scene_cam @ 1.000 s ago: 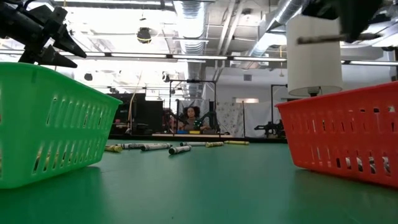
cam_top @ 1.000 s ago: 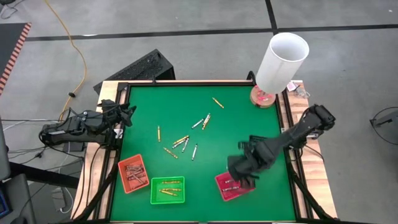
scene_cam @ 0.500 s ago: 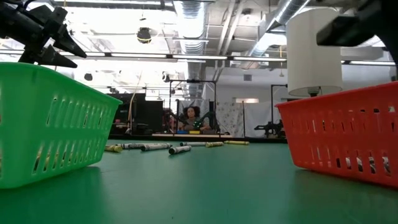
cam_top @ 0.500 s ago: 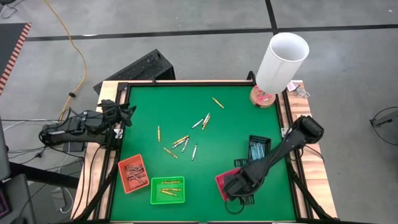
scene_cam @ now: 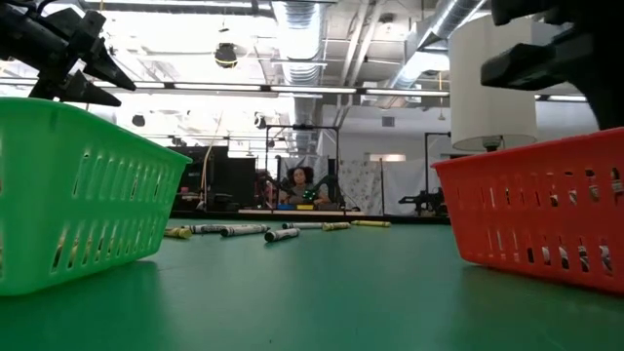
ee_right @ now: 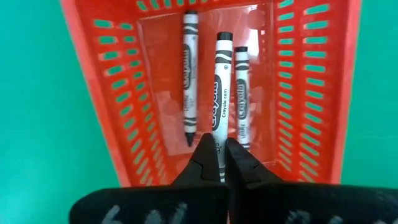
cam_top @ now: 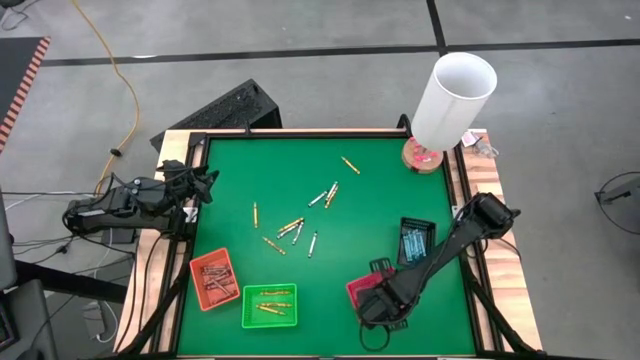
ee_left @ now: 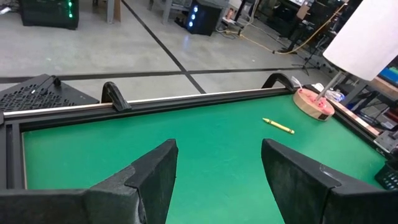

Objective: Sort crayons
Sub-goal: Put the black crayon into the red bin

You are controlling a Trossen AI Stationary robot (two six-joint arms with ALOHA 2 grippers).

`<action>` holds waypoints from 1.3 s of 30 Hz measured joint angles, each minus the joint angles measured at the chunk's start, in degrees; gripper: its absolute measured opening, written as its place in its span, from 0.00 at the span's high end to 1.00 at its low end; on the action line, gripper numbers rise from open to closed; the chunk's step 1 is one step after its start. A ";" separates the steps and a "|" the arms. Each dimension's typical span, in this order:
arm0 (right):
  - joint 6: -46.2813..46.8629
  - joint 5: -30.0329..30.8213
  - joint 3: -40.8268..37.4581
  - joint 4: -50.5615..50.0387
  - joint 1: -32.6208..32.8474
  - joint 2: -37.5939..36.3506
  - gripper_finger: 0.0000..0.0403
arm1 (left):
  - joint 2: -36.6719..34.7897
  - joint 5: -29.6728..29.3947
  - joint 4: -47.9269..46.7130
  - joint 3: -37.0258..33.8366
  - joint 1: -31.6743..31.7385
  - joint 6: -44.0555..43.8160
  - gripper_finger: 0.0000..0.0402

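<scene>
The right gripper (ee_right: 219, 163), at five o'clock on the table, pinches a silvery-grey paper-wrapped crayon (ee_right: 219, 106) lengthwise over the red slotted plastic tray (ee_right: 93, 93), seemingly to lay it beside two matching ones; the left gripper (ee_left: 217, 177) waits, spread empty, at nine o'clock.

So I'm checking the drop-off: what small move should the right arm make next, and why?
Probably open. The right end effector sits low in the red tray, fingers pinched on a grey crayon lying between two others, so releasing should finish the drop. The left end effector waits open at the table's edge.
</scene>
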 joint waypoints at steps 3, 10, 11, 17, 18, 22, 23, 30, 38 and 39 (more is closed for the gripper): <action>-1.34 0.36 -0.95 1.90 -0.10 0.00 1.00 | -0.01 0.00 -0.02 0.00 -0.01 0.00 0.44; -1.51 -0.61 -4.55 3.85 -0.17 0.04 1.00 | 0.00 -0.02 -0.02 0.00 0.01 0.00 0.44; -1.82 -0.63 -4.57 3.78 -0.17 0.04 1.00 | 0.00 -0.02 -0.02 0.00 0.01 0.00 0.44; -2.59 -0.68 -4.57 4.36 -0.28 0.04 1.00 | -0.01 -0.42 -0.02 0.00 0.01 0.00 0.44; -2.60 -0.54 -4.57 4.70 -0.28 0.04 1.00 | -0.01 -0.43 -0.02 0.00 0.00 0.00 0.44; -2.60 -0.01 -4.57 4.87 -0.24 0.04 1.00 | -0.01 -0.44 -0.02 0.00 0.00 0.00 0.44; -2.61 0.01 -4.57 4.85 -0.24 0.04 1.00 | -0.01 -0.44 -0.02 0.00 -0.01 0.00 0.44; -2.71 -0.13 -6.29 6.70 -0.24 -0.17 1.00 | -0.01 -0.42 -0.02 0.00 0.01 0.00 0.44; -2.12 -1.74 -8.24 7.91 -0.40 -0.26 1.00 | 0.01 -0.42 -0.02 0.00 0.00 0.00 0.44; -2.14 -1.76 -8.24 7.89 -0.55 -0.26 1.00 | 0.00 -0.44 0.00 0.00 0.00 0.00 0.44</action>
